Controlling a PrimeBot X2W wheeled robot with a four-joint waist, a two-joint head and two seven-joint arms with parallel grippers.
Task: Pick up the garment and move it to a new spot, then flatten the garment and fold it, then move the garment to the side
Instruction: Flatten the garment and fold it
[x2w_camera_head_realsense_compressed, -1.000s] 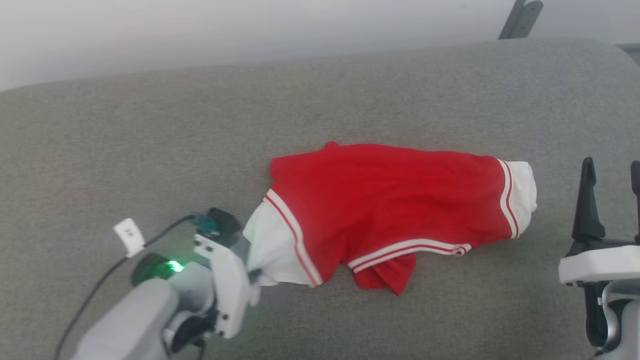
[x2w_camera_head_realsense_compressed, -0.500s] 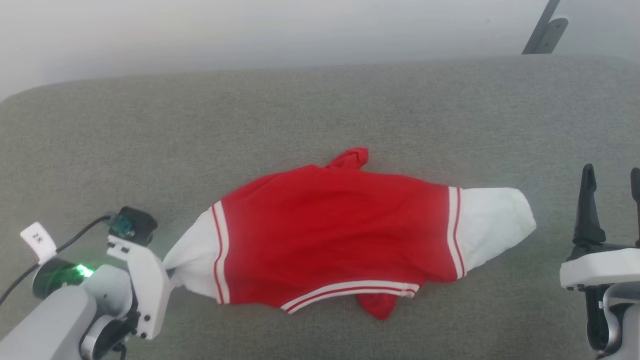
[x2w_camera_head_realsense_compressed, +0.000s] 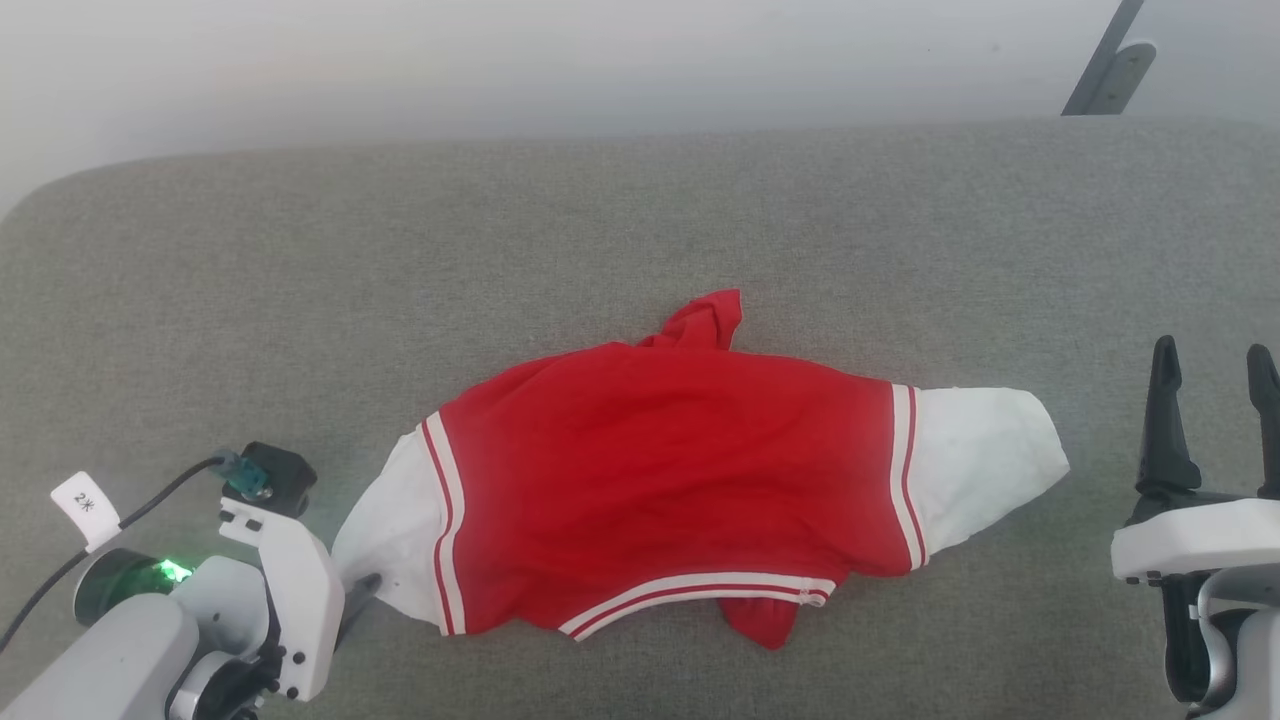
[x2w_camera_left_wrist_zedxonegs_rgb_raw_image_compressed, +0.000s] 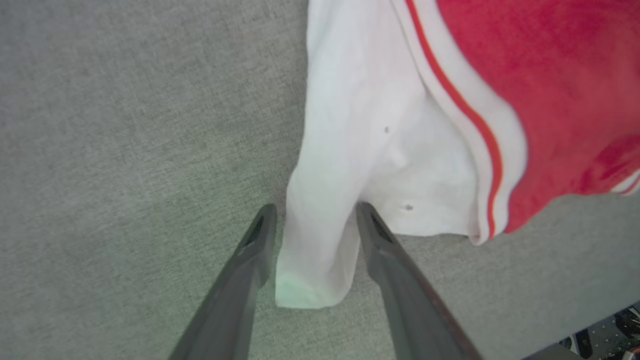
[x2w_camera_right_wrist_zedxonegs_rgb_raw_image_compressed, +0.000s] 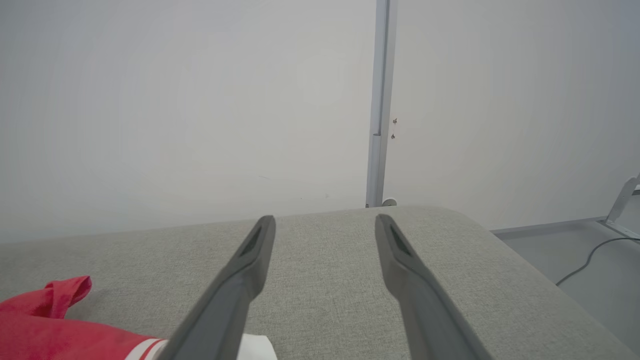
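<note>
Red garment (x2w_camera_head_realsense_compressed: 670, 480) lies spread on grey cushion (x2w_camera_head_realsense_compressed: 600, 220), centre. Left gripper (x2w_camera_left_wrist_zedxonegs_rgb_raw_image_compressed: 315, 210) jaws apart, white sleeve end (x2w_camera_left_wrist_zedxonegs_rgb_raw_image_compressed: 320, 265) loose between them; right gripper (x2w_camera_head_realsense_compressed: 1212, 362) wide, empty, right of the garment.

a grey woven upholstered surface (x2w_camera_head_realsense_compressed: 640, 220) is stretching wide, its far corners rounding off. a plain pale wall (x2w_camera_head_realsense_compressed: 500, 70) is rising behind its far edge, carrying a slim vertical metal rail (x2w_camera_right_wrist_zedxonegs_rgb_raw_image_compressed: 380, 100). beyond the right corner a dark cable (x2w_camera_right_wrist_zedxonegs_rgb_raw_image_compressed: 592, 252) is trailing over pale floor (x2w_camera_right_wrist_zedxonegs_rgb_raw_image_compressed: 550, 250).

L end effector (x2w_camera_left_wrist_zedxonegs_rgb_raw_image_compressed: 315, 207), R (x2w_camera_right_wrist_zedxonegs_rgb_raw_image_compressed: 325, 219): fingers apart
</note>
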